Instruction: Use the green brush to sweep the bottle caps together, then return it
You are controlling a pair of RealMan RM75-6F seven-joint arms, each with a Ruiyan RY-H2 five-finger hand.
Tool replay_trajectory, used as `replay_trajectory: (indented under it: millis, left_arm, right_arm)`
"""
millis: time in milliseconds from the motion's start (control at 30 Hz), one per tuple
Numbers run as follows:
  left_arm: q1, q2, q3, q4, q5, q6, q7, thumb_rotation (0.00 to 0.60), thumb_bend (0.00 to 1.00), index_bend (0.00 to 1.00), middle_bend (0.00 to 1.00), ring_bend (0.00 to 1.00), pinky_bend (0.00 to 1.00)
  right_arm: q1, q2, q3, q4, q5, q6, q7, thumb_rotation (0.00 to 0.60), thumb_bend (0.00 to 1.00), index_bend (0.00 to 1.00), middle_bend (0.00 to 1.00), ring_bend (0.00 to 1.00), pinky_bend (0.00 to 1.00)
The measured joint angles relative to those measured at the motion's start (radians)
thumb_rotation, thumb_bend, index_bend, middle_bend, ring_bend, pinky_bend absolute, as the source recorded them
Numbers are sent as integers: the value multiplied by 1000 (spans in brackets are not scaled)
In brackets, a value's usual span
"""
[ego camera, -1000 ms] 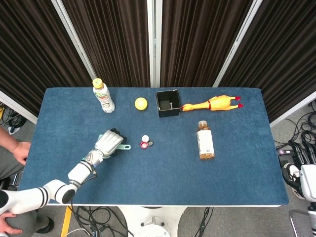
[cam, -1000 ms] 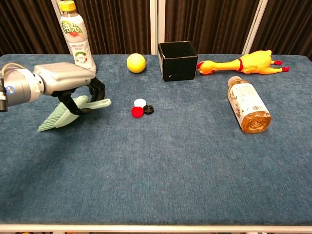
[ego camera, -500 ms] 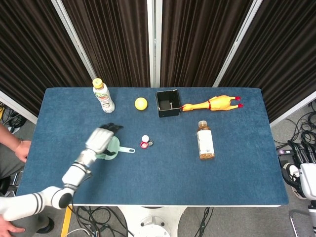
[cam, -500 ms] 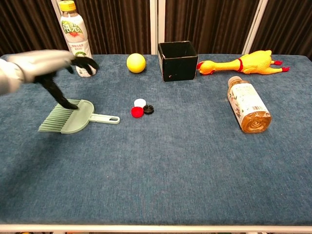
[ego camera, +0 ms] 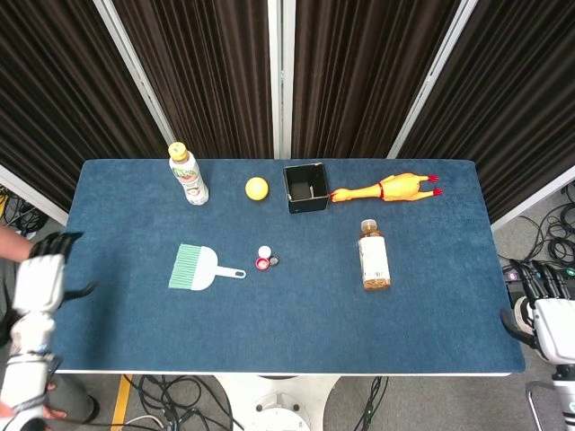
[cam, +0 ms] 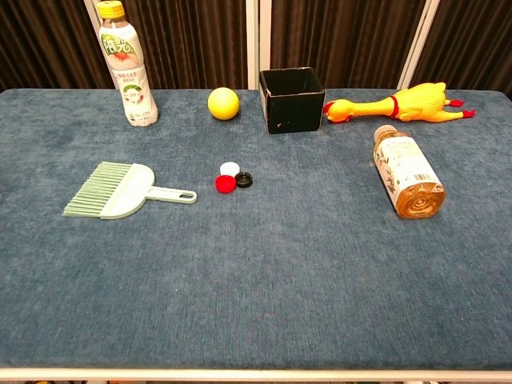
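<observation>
The green brush [ego camera: 199,268] [cam: 120,190] lies flat on the blue table, its handle pointing right toward the caps. A white cap [cam: 230,169], a red cap [cam: 225,183] and a black cap [cam: 244,179] sit bunched together, touching, just right of the handle tip. In the head view my left hand [ego camera: 41,280] hangs off the table's left edge, fingers spread, holding nothing. My right hand [ego camera: 544,310] shows at the far right beyond the table, fingers apart and empty. Neither hand appears in the chest view.
An upright drink bottle [cam: 128,66] stands back left, a yellow ball [cam: 223,103] and a black box [cam: 292,99] at the back middle. A rubber chicken [cam: 396,105] lies back right, and a bottle [cam: 408,172] lies on its side to the right.
My left hand let go of the brush, lifted off it and withdrew left past the table edge. The brush now rests flat on the table. The caps did not move.
</observation>
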Motion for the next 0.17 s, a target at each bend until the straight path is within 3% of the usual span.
replay_trajectory:
  millis: [167]
  left_arm:
    - [112,25,61,-84,84,121,39,600,99,186,176,112,168]
  right_arm:
    - [-20,-9,-4,-12,-10,35,-21,600,301,0,144,0,0]
